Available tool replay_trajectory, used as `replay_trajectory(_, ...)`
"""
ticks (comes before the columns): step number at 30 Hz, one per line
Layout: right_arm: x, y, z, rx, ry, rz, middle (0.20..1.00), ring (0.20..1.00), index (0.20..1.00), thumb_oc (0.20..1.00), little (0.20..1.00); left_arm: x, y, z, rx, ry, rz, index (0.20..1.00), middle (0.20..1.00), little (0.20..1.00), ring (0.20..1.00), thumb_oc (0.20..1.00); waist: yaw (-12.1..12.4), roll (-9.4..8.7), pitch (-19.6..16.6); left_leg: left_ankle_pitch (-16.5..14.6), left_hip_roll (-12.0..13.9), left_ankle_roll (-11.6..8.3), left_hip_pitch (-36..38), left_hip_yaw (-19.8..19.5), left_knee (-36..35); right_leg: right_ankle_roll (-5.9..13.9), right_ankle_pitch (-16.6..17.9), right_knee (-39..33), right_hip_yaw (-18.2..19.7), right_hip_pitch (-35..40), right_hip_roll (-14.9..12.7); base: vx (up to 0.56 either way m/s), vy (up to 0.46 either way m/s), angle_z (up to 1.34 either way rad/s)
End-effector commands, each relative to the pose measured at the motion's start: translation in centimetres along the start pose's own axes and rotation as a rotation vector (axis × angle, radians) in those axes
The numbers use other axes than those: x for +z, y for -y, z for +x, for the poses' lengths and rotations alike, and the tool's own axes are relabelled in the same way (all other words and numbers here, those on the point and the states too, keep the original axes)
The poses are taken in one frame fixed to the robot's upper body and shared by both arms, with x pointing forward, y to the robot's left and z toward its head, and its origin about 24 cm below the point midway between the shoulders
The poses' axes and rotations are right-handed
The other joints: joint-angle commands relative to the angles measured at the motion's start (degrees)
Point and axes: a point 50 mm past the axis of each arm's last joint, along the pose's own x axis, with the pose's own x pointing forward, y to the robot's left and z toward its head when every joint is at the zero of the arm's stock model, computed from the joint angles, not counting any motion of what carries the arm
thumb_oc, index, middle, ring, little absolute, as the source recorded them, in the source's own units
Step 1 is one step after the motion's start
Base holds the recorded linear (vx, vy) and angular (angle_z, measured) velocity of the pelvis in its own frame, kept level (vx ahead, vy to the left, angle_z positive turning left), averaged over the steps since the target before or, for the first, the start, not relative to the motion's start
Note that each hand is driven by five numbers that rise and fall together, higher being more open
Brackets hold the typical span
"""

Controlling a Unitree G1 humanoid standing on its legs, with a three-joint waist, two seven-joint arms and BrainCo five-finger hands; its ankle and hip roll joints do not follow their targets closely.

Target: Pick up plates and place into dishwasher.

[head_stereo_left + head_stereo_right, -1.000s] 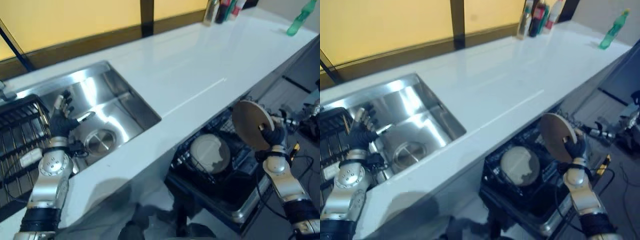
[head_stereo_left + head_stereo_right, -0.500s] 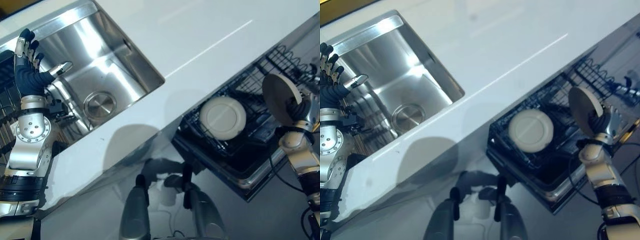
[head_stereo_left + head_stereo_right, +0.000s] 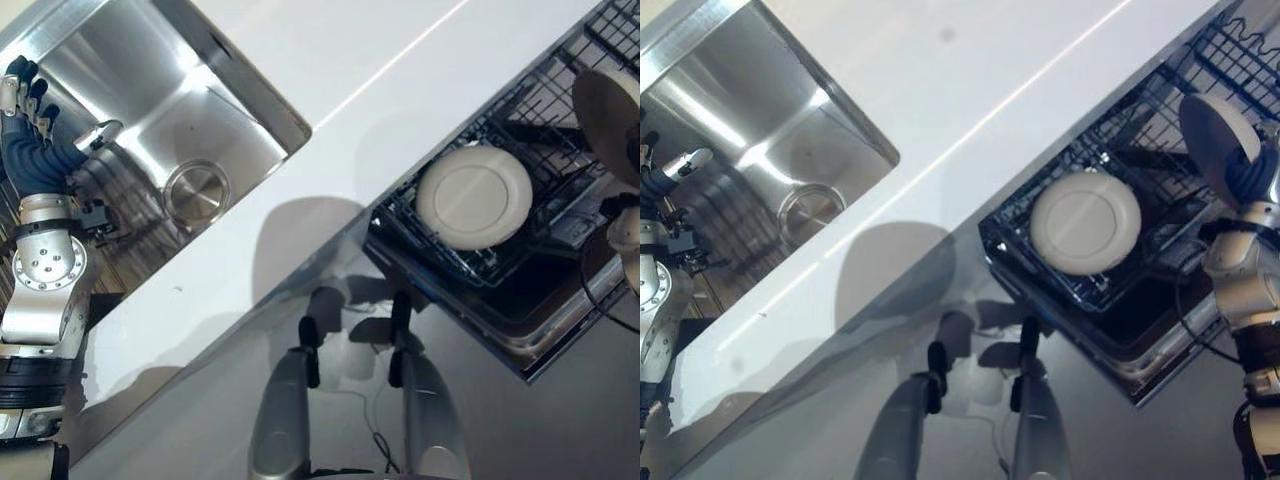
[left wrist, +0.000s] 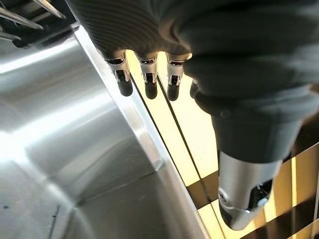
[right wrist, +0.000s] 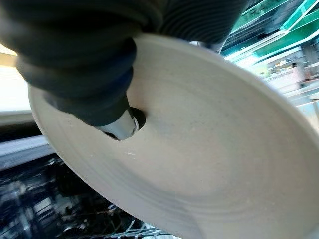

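— Below the white countertop (image 3: 330,60), what sits in the pulled-out dishwasher rack (image 3: 1110,140)?

— One pale plate (image 3: 1085,222) lying flat on the wires. Beside the counter is the steel sink (image 3: 160,110), with a dark dish rack (image 4: 30,12) past its rim.

— And the plate being carried?

— The second plate (image 3: 1218,135) is in the right hand (image 3: 1250,180), held on edge above the rack's far end. In the right wrist view its thumb presses the plate's face (image 5: 209,149), and the remaining fingers seem to clamp the back — a pinch across the rim.

— How will it handle?

— I judge it stiff, smooth and breakable, fairly light for one hand. The glaze could slip, so a hold near the rim with the thumb well onto the face looks right, lowering it edge-first between the wires rather than dropping it.

— The other hand?

— The left hand (image 3: 35,150) hovers over the sink, fingers straight and slightly spread, holding nothing.

— What differs from half a second back?

— The head camera has tipped further down, so the whole scene has shifted. The carried plate now sits closer over the rack; the left hand keeps its pose.
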Motion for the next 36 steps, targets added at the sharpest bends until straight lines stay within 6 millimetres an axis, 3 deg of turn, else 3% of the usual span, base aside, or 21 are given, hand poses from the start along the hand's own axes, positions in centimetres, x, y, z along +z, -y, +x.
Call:
replay_trajectory(1, 1.6, 2.7, 2.4, -0.076, 0.089, -0.049, 0.2, 0.2, 0.2, 0.2, 0.2, -2.6, 3.2, -2.3, 0.0, -0.063, -0.098, 1.0, 1.0, 1.0, 1.0, 1.0, -3.3, -0.4, 1.7, 1.3, -0.2, 2.06, -6.4, -2.0, 4.8, 0.06, -9.8, 4.1, -4.2, 1.7, 2.0, 0.06, -0.019, 0.01)
replay_trajectory(6, 2.4, 3.5, 3.2, -0.075, 0.116, -0.066, 0.2, 0.2, 0.2, 0.2, 0.2, -2.5, 3.1, -2.2, 0.005, -0.068, -0.102, 1.0, 1.0, 1.0, 1.0, 1.0, -3.3, -0.25, 1.7, 2.1, 0.1, 1.64, -8.4, -2.2, 5.5, -0.11, -10.1, 5.5, -4.2, -0.5, 2.1, 0.06, -0.026, -0.01)
replay_trajectory(15, 4.1, 2.1, 3.2, -0.009, 0.157, -0.054, 0.2, 0.2, 0.2, 0.2, 0.2, -2.4, 3.9, -2.2, -0.008, -0.062, -0.095, 1.0, 1.0, 1.0, 1.0, 1.0, -2.8, -0.34, 1.7, 2.9, 0.1, 1.51, -12.7, -2.8, 6.2, -0.13, -9.9, 7.4, -4.9, -5.5, 1.6, 0.04, -0.024, 0.01)
replay_trajectory(36, 4.2, -0.5, 3.4, 0.084, 0.084, -0.03, 0.2, 0.2, 0.2, 0.2, 0.2, -3.0, 5.6, -3.7, -0.012, -0.063, -0.131, 1.0, 1.0, 1.0, 1.0, 1.0, -1.2, 4.56, 1.7, 4.3, -3.4, 2.09, -21.7, -4.2, 5.6, 0.37, -9.0, 10.9, -4.3, -18.3, -1.7, 0.01, 0.007, 0.04)
